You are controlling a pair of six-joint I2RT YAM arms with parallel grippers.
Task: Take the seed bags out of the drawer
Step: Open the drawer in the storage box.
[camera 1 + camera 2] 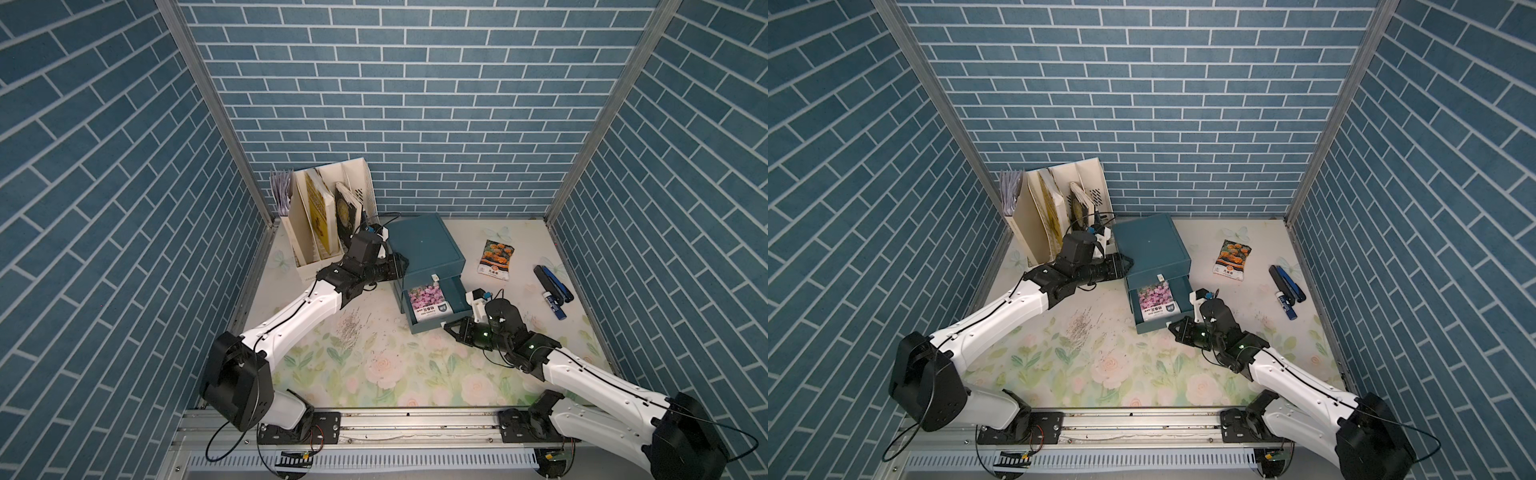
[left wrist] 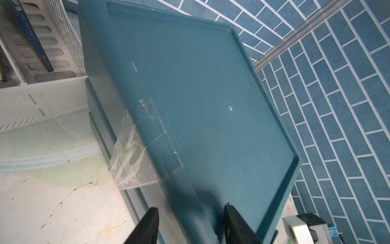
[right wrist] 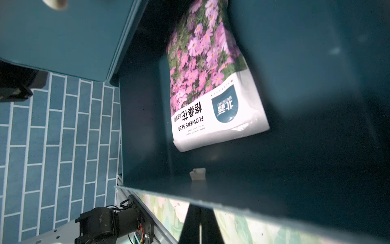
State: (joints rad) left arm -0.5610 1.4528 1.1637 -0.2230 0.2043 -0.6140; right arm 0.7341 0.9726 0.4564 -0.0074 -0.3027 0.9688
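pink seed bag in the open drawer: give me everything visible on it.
The pink seed bag is a flat, glossy packet: pink-purple blooms on green fill most of its face; a white band carries a teal logo, Chinese characters and "FLOWERS SEED". It lies face up in the open drawer of the teal cabinet, in the half on the robot's left, photo end toward the cabinet, white band toward the drawer front. Only the drawer is seen touching it.

Pink seed bag (image 3: 211,74), in the drawer (image 3: 274,196): "FLOWERS SEED", "格桑花", badge "北蔬 BEISHU". Orange seed bag (image 1: 496,259), far right: print too small to read.
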